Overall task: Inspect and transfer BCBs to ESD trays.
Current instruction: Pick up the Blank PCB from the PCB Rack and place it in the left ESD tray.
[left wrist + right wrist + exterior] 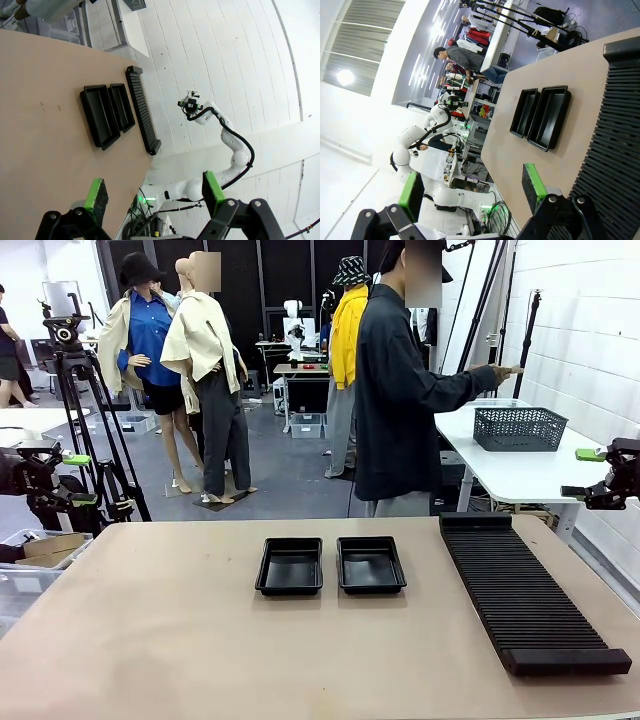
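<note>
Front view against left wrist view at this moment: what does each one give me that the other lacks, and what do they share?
Front view: a person seen upright at the far side, one arm stretched out to the picture's right, and a camera tripod standing off the table's left end.
Left wrist view: the right arm in its full white length against the white wall.
Shared: the two empty ESD trays side by side, the ribbed rack beside them, the tan table, and the left pincer and right pincer, both open.
</note>
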Controlling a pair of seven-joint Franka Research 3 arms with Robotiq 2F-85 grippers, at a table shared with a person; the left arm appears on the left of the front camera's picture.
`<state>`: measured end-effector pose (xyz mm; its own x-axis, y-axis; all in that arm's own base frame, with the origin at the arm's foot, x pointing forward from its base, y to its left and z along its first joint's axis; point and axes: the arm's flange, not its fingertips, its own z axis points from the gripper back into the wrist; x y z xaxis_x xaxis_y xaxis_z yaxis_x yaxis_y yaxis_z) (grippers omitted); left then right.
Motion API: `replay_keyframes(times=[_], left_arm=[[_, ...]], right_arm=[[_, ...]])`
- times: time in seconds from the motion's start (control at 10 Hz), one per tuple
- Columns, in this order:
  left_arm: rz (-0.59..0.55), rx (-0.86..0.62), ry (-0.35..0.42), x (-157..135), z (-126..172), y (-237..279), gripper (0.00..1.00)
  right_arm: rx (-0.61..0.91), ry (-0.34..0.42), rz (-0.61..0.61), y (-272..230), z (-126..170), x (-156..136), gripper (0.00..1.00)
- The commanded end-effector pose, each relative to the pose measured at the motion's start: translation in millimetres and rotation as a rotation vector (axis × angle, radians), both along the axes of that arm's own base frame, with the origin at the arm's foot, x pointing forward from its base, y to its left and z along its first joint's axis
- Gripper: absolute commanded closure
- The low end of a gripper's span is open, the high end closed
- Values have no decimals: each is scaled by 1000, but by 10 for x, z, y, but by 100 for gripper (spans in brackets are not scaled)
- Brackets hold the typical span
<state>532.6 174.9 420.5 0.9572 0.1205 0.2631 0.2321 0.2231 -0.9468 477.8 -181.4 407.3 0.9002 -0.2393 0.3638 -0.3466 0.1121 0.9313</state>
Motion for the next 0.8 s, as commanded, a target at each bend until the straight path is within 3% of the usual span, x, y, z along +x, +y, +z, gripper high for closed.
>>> replay_keyframes(times=[0.0,0.7], left_arm=[[5,-3,10,0,28,1,0],[5,-3,10,0,28,1,0]], right_arm=[[3,4,-1,3,-10,-9,0],[3,4,-1,3,-10,-9,0]])
